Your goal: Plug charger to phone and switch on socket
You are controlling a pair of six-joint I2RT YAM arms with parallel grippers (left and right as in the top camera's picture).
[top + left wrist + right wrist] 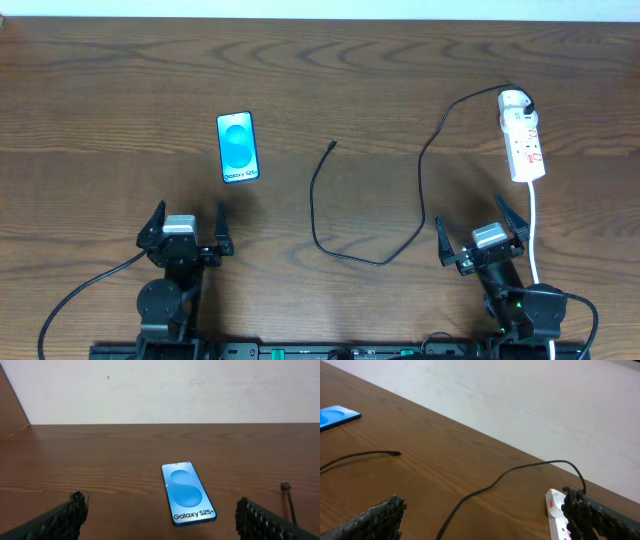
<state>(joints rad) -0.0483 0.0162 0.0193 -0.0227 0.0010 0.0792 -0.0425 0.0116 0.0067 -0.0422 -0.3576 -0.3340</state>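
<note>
The phone (238,147) lies screen up on the wooden table, left of centre; it also shows in the left wrist view (187,492) and at the left edge of the right wrist view (335,416). The black charger cable (420,160) runs from its black plug in the far end of the white socket strip (523,138) in a loop to its free tip (333,144), right of the phone. The tip also shows in both wrist views (285,486) (396,453). My left gripper (187,228) is open and empty, in front of the phone. My right gripper (480,238) is open and empty, in front of the socket (556,512).
The socket's thick white cord (535,225) runs toward the front edge beside my right arm. A pale wall (165,390) stands behind the table's far edge.
</note>
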